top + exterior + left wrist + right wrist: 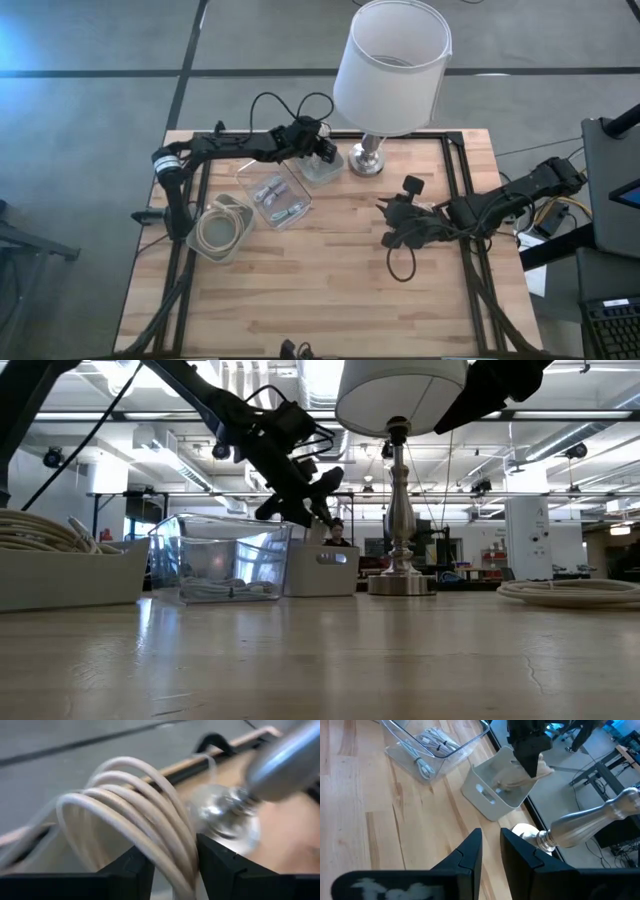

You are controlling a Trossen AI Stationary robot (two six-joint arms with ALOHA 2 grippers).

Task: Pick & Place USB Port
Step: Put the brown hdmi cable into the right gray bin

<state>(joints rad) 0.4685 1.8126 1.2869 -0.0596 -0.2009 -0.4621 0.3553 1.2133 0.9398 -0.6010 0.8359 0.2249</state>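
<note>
My left gripper [318,148] [172,855] is over the small white bin [322,170] [495,790] at the table's far side, shut on a coiled cream cable [130,805] [520,777]. The bin stands next to the lamp's base [367,160]. My right gripper [392,215] [491,845] waits well above the table's right half; its fingers stand a narrow gap apart, with nothing between them. My left gripper pinches the bundled strands of the coil [175,845] between its two fingers, several strands together. The fingers slant down from above and from the table's left. The loops stick out beyond the fingertips, and the coil's lower part [507,782] reaches into the white bin's opening.
A clear container [275,197] [220,555] holding bundled cables sits left of the small bin. A white tray of coiled cables [225,228] [60,565] stands near the left edge. The tall lamp [400,510] stands close by, and a black cable loop [400,262] sticks out from the right gripper.
</note>
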